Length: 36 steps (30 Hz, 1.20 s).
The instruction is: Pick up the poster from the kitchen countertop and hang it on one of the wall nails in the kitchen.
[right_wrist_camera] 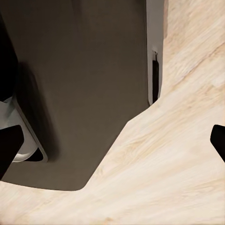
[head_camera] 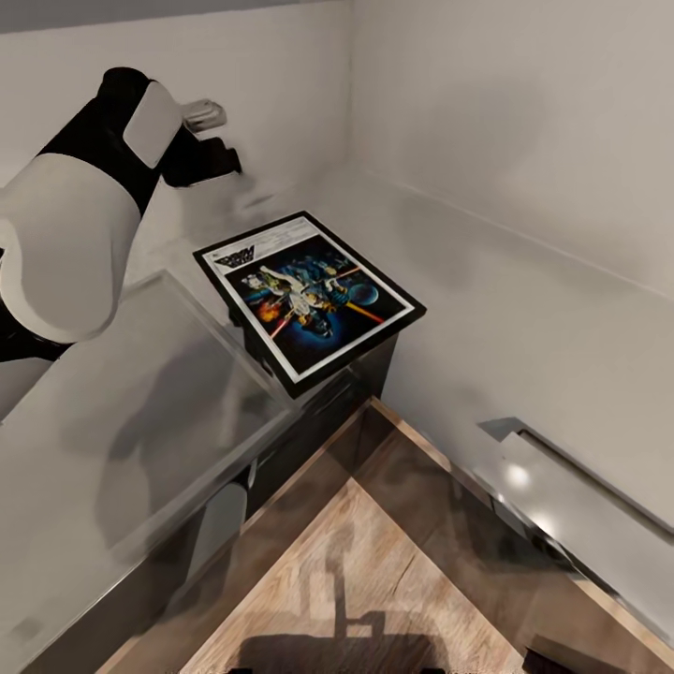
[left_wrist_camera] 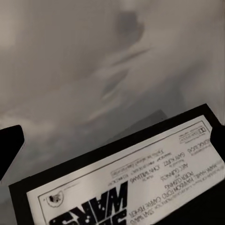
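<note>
While jaws gape, poster overhangs countertop corner.

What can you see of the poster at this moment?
The poster is a flat rectangle with a black frame and white border around blue-black space artwork, its white title strip at the far end. It lies face up at the inner corner of the light grey countertop, one corner overhanging the edge. The left gripper hovers beyond it; nothing grips it.
</note>
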Motion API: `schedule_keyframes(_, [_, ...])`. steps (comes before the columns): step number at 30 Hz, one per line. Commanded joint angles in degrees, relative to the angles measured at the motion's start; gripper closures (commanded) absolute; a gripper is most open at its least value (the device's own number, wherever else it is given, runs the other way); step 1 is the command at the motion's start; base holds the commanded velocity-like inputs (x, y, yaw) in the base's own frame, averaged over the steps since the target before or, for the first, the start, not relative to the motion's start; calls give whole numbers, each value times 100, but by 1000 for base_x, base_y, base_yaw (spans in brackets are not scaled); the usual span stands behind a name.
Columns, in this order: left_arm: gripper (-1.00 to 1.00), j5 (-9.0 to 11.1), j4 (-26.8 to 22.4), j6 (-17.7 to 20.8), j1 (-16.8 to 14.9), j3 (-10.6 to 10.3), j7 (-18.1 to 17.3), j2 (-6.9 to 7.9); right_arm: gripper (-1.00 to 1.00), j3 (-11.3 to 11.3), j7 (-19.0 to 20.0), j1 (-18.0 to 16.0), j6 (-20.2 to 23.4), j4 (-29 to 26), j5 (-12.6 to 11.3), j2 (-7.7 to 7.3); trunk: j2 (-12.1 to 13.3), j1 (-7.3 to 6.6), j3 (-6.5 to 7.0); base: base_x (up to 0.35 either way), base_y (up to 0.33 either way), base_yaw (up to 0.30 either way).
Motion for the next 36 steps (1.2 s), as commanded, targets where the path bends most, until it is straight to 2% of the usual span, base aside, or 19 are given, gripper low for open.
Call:
schedule_keyframes(1, [-100, 62, 2, 16, -26, 11, 50, 1, -100, -30, 42, -8, -18, 26, -45, -2, -2, 0, -13, 0, 0, 0])
schedule_keyframes(15, [-100, 62, 124, 19, -123, 44, 50, 107, -100, -30, 42, -8, -20, 26, -45, -5, -2, 0, -142, 0, 0, 0])
schedule_keyframes(36, [-100, 88, 123, 19, -126, 92, 50, 112, -100, -39, 42, 36, -27, 26, -45, -11, -2, 0, -320, 0, 0, 0])
